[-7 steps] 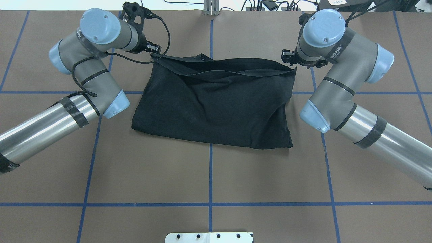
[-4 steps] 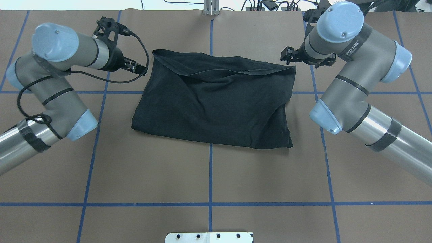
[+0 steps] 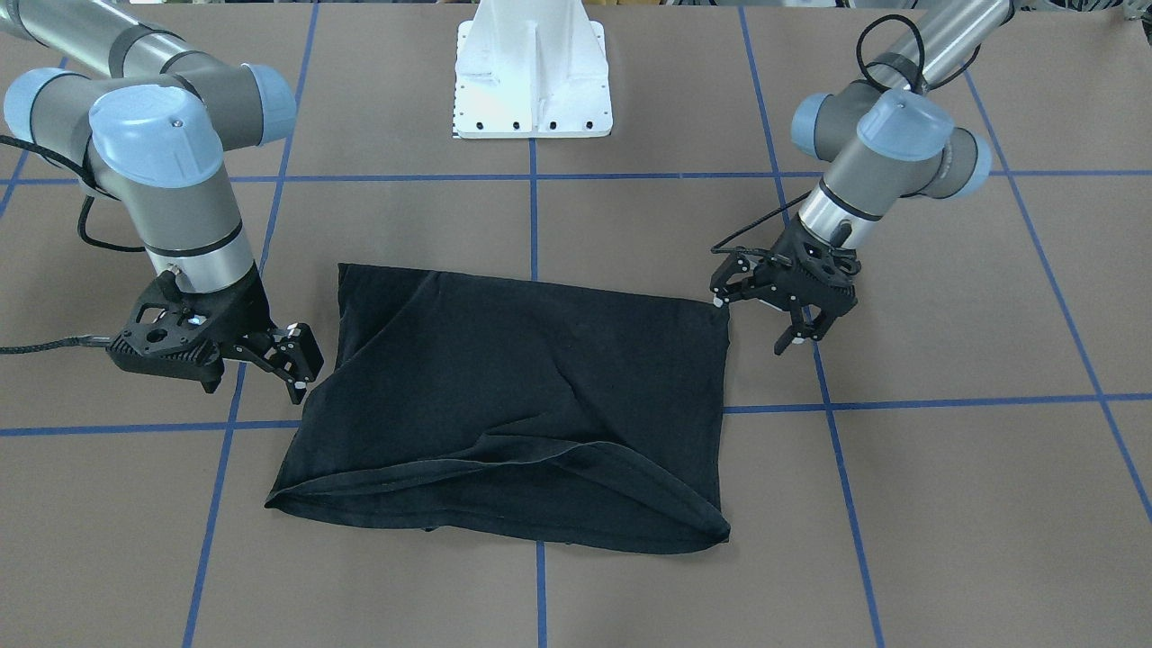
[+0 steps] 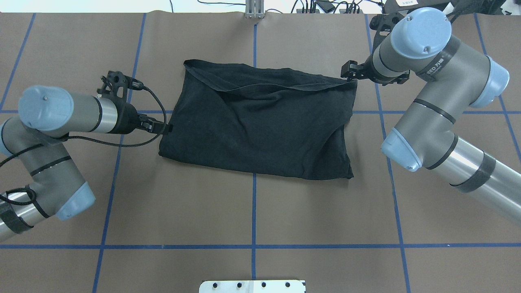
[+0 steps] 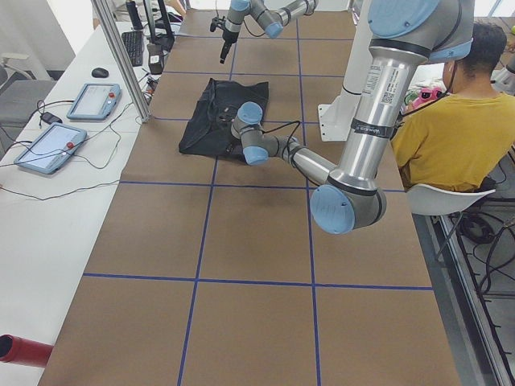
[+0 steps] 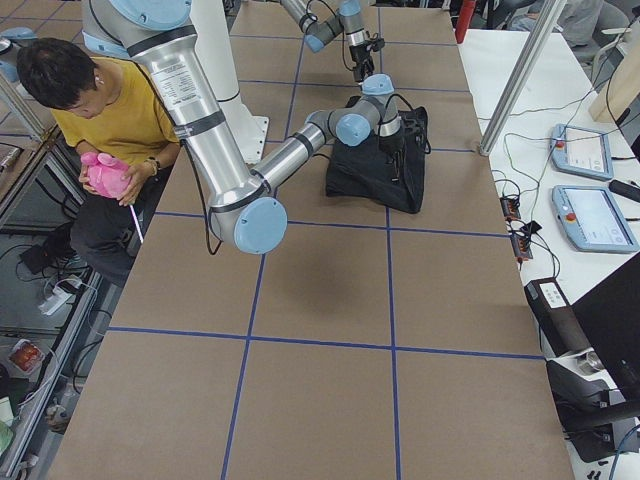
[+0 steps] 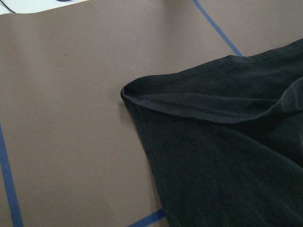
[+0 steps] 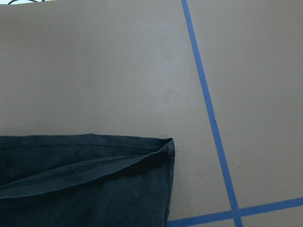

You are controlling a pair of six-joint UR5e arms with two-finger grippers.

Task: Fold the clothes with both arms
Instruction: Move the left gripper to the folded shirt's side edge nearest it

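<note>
The black T-shirt [image 4: 260,122] lies folded into a rough rectangle mid-table, its open hem along the far edge; no graphic or logo shows. It also appears in the front view [image 3: 522,405] and both wrist views [image 7: 227,156] [image 8: 80,189]. My left gripper [image 4: 165,128] is open and empty beside the shirt's left edge, close to the near left corner; in the front view [image 3: 751,324] its fingers are spread. My right gripper [image 4: 349,74] is open and empty by the far right corner, and shows in the front view [image 3: 301,360] hovering just off the cloth.
The brown table has a blue tape grid. The white base pedestal [image 3: 531,81] stands at the robot's side. A seated person in yellow [image 5: 451,137] is beside the table. Teach pendants [image 5: 92,100] lie on the white side bench past the far edge.
My left gripper has moved from the shirt's far left corner back along the left edge towards the robot. The raised far hem has settled flat. My right gripper has shifted only slightly.
</note>
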